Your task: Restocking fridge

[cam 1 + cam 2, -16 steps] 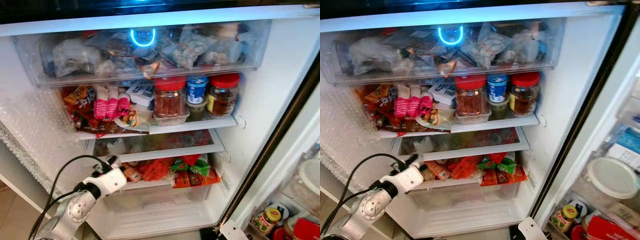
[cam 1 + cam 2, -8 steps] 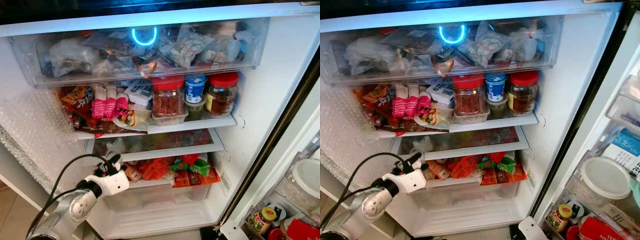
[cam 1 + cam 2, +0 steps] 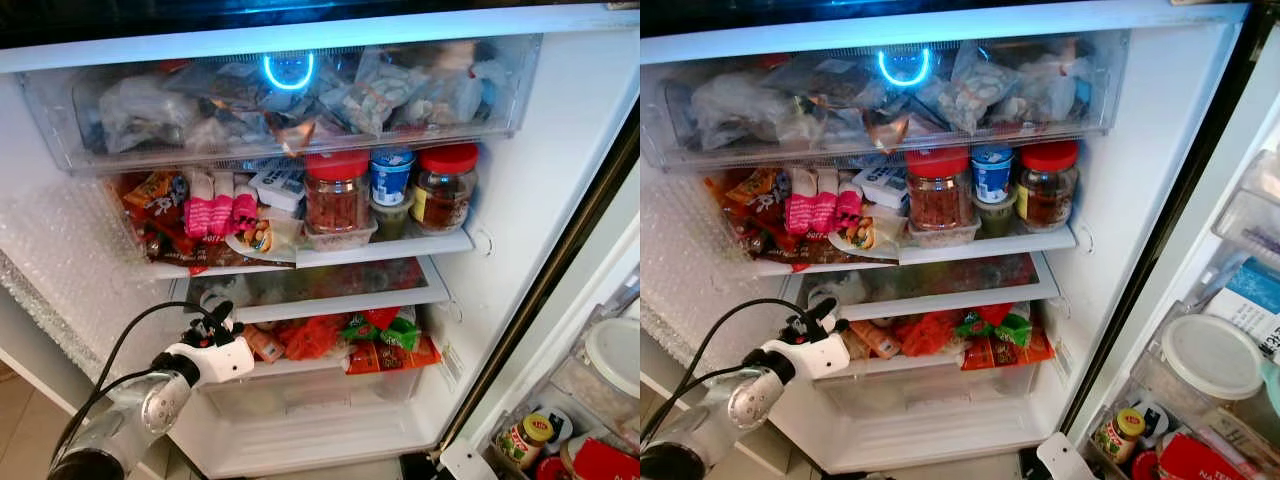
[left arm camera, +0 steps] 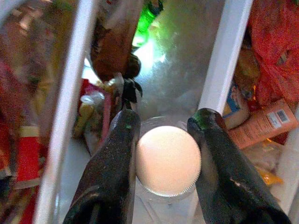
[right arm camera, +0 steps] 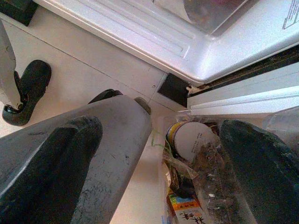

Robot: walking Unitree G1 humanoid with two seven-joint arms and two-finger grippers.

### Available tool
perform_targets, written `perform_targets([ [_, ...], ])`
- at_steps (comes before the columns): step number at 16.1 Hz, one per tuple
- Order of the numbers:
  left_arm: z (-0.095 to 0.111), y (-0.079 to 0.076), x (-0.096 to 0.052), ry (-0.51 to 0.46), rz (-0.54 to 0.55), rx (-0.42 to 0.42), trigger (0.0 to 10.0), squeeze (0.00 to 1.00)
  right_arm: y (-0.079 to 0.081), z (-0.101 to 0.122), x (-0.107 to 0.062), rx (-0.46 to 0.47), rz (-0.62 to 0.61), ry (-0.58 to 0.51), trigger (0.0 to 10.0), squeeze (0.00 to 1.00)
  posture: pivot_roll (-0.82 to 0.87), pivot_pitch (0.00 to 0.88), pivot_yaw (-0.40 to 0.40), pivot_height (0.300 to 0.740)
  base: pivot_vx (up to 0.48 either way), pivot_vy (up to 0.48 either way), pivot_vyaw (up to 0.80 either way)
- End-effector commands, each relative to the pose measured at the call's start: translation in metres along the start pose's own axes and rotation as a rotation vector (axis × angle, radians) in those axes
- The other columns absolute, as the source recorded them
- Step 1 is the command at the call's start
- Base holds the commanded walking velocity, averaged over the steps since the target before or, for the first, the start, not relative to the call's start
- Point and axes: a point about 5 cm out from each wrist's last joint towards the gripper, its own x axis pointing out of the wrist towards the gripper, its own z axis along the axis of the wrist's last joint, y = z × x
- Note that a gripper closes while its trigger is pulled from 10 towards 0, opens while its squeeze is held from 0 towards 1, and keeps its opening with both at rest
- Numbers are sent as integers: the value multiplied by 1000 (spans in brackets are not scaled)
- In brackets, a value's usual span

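Note:
The fridge stands open before me. My left gripper (image 3: 217,313) reaches into the left end of the low glass shelf (image 3: 330,283). In the left wrist view its two black fingers (image 4: 122,154) press either side of a clear jar with a white lid (image 4: 168,161), which sits between the white shelf rails. That lid shows as a pale spot (image 3: 211,298) just above the wrist. My right gripper (image 5: 187,126) hangs low with its fingers wide apart and nothing between them, over the floor near the fridge's bottom corner.
A full clear drawer (image 3: 290,100) sits on top. Below it stand red-lidded jars (image 3: 338,195), a blue tub (image 3: 392,178) and pink packs (image 3: 220,205). Red and green snack bags (image 3: 360,338) fill the lower bin. Door shelves at right hold a yellow-lidded jar (image 3: 528,440).
My left gripper has edged deeper into the low shelf. The view has shifted a little.

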Motion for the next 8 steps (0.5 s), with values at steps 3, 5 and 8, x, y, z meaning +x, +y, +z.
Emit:
perform_targets([
  [3,-2,3,11,0,35,34,10000,0,19,-24,0,39,46,94,10000,0,-112,23,72,653,0,0,0],
  [5,-5,9,16,23,84,-68,10000,0,20,-26,-1,58,39,95,10000,0,-136,24,82,653,0,0,0],
  [8,-3,0,13,51,109,-468,10000,0,19,-26,-1,71,28,95,10000,0,-124,25,81,653,0,0,0],
])
